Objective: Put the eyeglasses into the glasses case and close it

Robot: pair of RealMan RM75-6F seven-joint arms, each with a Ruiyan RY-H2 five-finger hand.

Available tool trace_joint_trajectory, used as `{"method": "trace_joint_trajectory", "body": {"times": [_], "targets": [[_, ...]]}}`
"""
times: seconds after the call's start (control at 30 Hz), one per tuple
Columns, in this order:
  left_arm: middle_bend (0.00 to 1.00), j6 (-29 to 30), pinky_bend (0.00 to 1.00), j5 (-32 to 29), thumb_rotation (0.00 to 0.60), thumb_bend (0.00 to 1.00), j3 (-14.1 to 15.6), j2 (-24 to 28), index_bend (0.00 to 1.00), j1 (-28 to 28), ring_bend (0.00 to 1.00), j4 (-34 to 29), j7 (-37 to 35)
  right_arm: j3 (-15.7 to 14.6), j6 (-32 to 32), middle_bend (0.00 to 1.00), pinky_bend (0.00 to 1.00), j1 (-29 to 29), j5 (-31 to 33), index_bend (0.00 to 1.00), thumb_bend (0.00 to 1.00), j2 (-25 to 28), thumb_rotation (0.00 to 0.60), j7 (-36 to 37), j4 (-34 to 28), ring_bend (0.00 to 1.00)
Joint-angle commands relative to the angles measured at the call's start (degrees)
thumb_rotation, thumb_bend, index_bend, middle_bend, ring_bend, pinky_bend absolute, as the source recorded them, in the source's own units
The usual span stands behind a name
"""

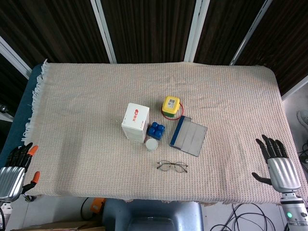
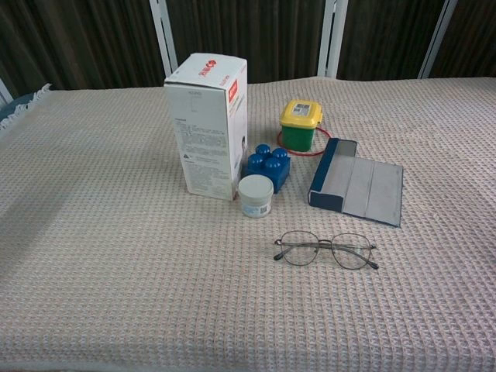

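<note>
Spread across nearly the whole top, a beige waffle-weave cloth, fringed along its left edge. Near centre, standing upright, a white box with red print on top. At 3 o'clock from the box, near but apart, the case: blue-grey, lying flat and unfolded, its raised blue edge on the left, its grey panels sloping away to the right. At 12 o'clock from the case's left end, a green tub with a yellow lid, ringed at the base by a thin red loop. Just beside the box at its 4 o'clock, a blue brick with round studs, touching or nearly touching the box. At 6 o'clock from the brick, just beside it, a small white jar. At 6 o'clock from the case and well clear of it, the glasses: thin dark wire frame, lenses upright toward the chest camera, temples folded in behind them.

At the cloth's 4 o'clock edge, the right hand, palm down, fingers spread wide, holding nothing. Off the cloth at 8 o'clock, the left hand, dark fingers loosely apart, holding nothing; seen only in the head view.
</note>
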Motion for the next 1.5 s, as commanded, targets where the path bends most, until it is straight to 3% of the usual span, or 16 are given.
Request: {"method": "trace_joint_trajectory", "body": {"times": [0.03,0.3,0.43,0.67,0.87,0.93,1.17,1.5], "targets": [[0.0,-0.2,0.01,-0.1,0.6,0.41,0.0,0.1,0.0,0.0,0.0,0.0,0.0,0.1,0.1,0.0,0.0,0.0,0.2,0.0,0.2,0.0,0.6,-0.1,-0.1,0.0],[0.0,-0.9,0.01,0.5,0.6,0.41,0.7,1.0,0.0,-0.2,0.0,-0.5,-1.0,0.6,-1.3,0.0,0.0,1.7,-1.0,0.01,0.2,-2.8,0.6,0.2,1.5,0.0],[0.0,-0.9,0.01,-0.3,0.6,0.41,0.3,1.2,0.0,-0.2,0.0,-0.8,-0.1,1.8,-3.9,0.0,0.0,5.4,-3.1,0.15,0.2,-7.7,0.6,0.0,4.2,0.0],[0.0,0.1,0.01,0.2,0.6,0.41,0.5,1.4,0.0,0.3,0.0,-0.9,-0.4,2.8,-9.9,0.0,0.0,10.2,-3.2,0.34,0.26,-10.2,0.6,-0.9,0.8,0.0],[0.0,3.0,0.01,0.3,0.6,0.41,0.3,2.5,0.0,1.8,0.0,0.1,-3.5,5.8,-21.7,0.0,0.0,18.6,4.2,0.49,0.35,-18.9,0.6,-14.2,-3.3,0.0],[0.0,3.3,0.01,0.9,0.6,0.41,0.4,2.5,0.0,1.8,0.0,0.4,-3.9,6.4,-22.7,0.0,0.0,20.0,6.7,0.52,0.38,-21.8,0.6,-18.5,-2.9,0.0],[0.0,2.6,0.01,1.7,0.6,0.41,0.6,2.5,0.0,1.3,0.0,0.7,-4.0,6.7,-23.7,0.0,0.0,23.7,12.7,0.57,0.42,-30.1,0.6,-29.0,0.0,0.0],[0.0,3.2,0.01,2.3,0.6,0.41,1.0,2.7,0.0,1.8,0.0,0.8,-4.4,5.1,-22.3,0.01,0.0,24.9,15.7,0.61,0.45,-32.7,0.6,-32.7,1.8,0.0]]}}
